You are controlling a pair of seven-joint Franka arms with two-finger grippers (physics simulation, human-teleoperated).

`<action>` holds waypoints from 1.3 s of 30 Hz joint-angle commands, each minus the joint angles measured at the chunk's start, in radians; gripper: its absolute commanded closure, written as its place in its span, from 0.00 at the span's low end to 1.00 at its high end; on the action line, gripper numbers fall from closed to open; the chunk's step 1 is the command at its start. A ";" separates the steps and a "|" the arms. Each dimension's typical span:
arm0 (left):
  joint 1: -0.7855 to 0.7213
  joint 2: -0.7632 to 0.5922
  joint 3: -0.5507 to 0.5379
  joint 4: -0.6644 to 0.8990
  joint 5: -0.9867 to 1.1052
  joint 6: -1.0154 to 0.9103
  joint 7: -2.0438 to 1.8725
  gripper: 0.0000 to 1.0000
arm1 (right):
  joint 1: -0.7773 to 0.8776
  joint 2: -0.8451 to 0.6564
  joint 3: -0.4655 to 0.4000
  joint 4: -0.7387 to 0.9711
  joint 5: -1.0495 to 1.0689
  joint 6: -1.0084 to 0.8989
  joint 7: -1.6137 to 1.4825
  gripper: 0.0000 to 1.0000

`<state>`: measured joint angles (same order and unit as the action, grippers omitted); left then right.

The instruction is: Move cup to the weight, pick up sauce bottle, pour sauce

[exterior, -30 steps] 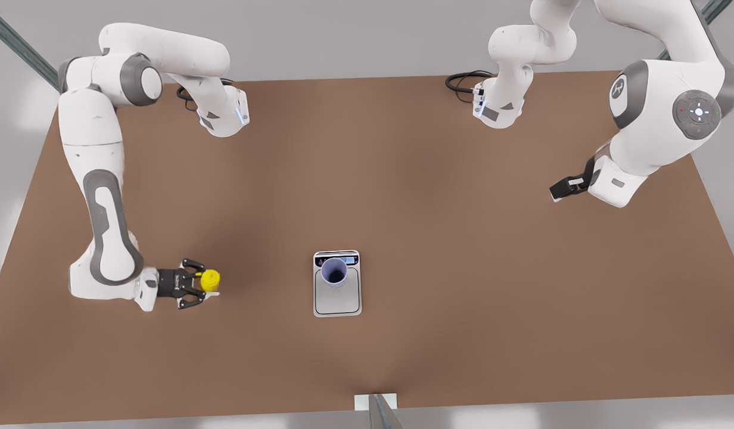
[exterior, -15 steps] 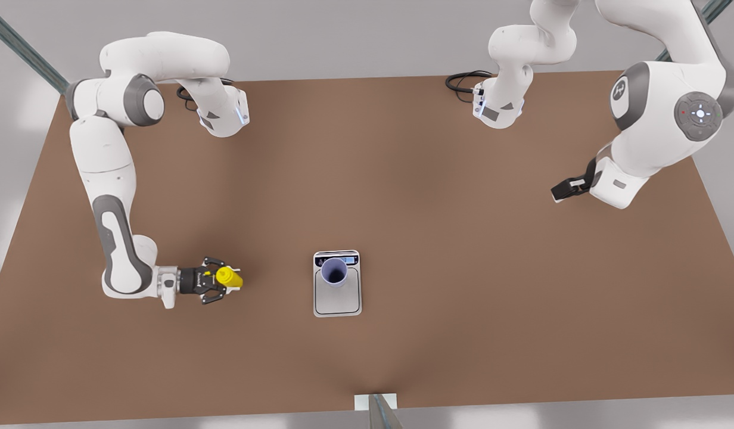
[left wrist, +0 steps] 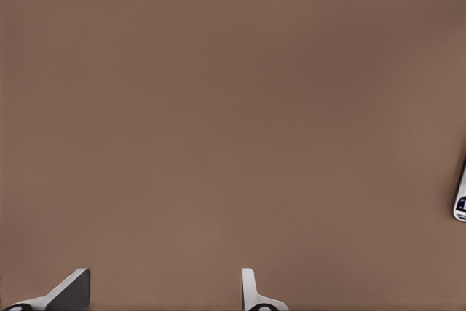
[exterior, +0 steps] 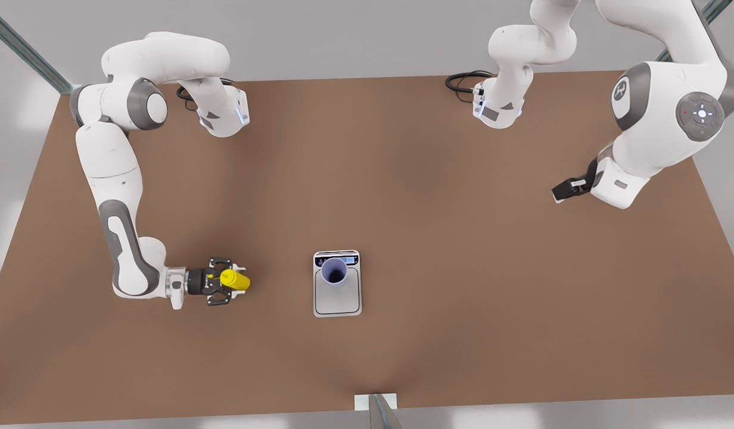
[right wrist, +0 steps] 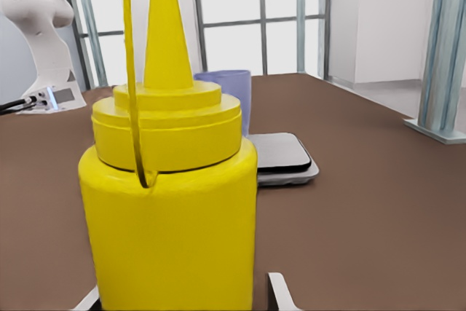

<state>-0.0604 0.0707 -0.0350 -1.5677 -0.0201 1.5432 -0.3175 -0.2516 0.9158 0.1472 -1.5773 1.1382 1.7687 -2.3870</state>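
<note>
Front view: my right claw (exterior: 230,280) is clamping the sauce bottle (exterior: 234,279) upright, well to that view's left of the weight (exterior: 337,298) where the cup (exterior: 334,271) is sitting, ready for pouring, while my left claw (exterior: 562,190) is waiting spread empty far off.

likely robot lab, bare table (exterior: 403,179), metal framing (right wrist: 444,49)

- the weight (exterior: 337,283) lies on the bench (exterior: 438,238), near the middle of the front view.
- the cup (exterior: 334,271) stands upright on the weight, at its display end.
- the sauce bottle (exterior: 235,279) sits between the fingers of the right pincer (exterior: 229,280), to the front view's left of the weight, apart from it.
- the left pincer (exterior: 559,192) hangs over the bench at the front view's right, well apart from the weight.
</note>
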 commanded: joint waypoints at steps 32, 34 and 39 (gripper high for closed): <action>-0.002 0.001 0.004 0.000 0.000 0.002 0.002 0.00 | -0.301 -0.087 -0.002 0.278 -0.650 -0.304 0.615 0.00; -0.002 0.001 0.006 -0.002 0.000 0.000 0.000 0.00 | -0.247 -0.163 0.005 0.393 -0.776 -0.330 1.011 0.00; -0.002 0.001 0.004 -0.002 -0.001 -0.002 0.000 0.00 | -0.040 -0.297 -0.003 0.511 -1.101 -0.298 1.624 0.00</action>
<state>-0.0626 0.0708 -0.0296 -1.5777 -0.0207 1.5439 -0.3175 -0.2356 0.5586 0.1231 -1.1072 0.0013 1.5006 -0.6505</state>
